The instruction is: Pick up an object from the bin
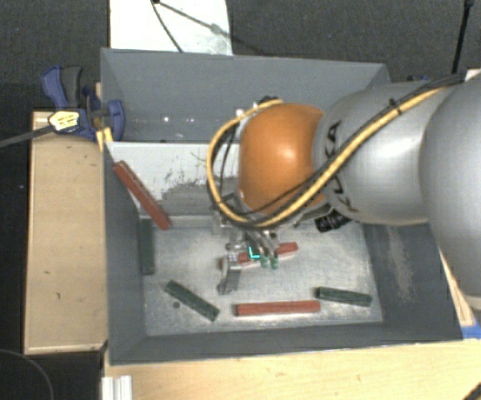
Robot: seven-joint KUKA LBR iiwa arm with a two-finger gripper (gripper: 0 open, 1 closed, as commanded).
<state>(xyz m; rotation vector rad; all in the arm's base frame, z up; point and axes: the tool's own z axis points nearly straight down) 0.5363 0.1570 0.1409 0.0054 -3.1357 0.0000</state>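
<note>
As we sweep from the bin's [125,290] left wall, a brown-red stick [142,195] leans there, a dark green stick [146,248] below it and another green stick [192,300] flat on the floor. Mid-bin, the tool [251,258] hangs low, right over a short red stick [286,247] whose right end pokes out beside it. Open or closed? I cannot tell from up here. To me, this is the reach-and-grasp step, nothing lifted yet. Further right, a long red stick [276,308] and a last green stick [343,297] lie nearly end to end. Next move, I'd say: settle squarely around that short red stick, close firmly, then lift straight up.
</note>
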